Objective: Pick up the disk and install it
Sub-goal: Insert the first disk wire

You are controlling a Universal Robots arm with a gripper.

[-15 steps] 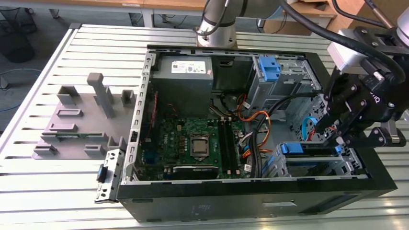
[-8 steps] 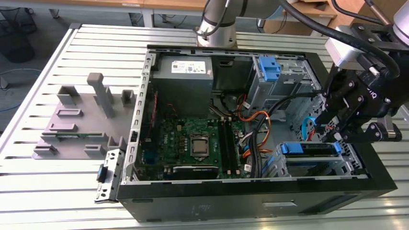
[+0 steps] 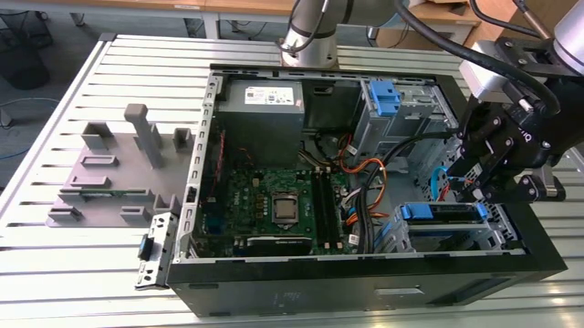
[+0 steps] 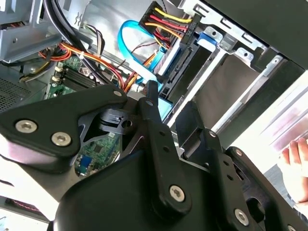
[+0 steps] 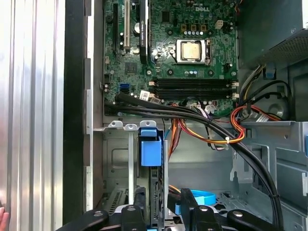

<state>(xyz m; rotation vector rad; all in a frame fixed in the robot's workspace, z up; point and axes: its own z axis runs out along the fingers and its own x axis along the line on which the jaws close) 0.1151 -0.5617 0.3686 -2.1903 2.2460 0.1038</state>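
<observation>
Hovering just beside the drive bay [image 3: 474, 236], hand [image 3: 488, 188] part-open and empty, disk [image 3: 442, 212] seated below it, near the computer case [image 3: 365, 287] corner.

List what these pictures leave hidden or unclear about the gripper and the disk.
- Gripper, exterior view: fingertips hidden behind its own black body; whether it holds anything cannot be told.
- Disk, exterior view: only the blue caddy front shows; the drive bay covers the rest.
- Both wrist views: the black linkage covers the contact area.
</observation>
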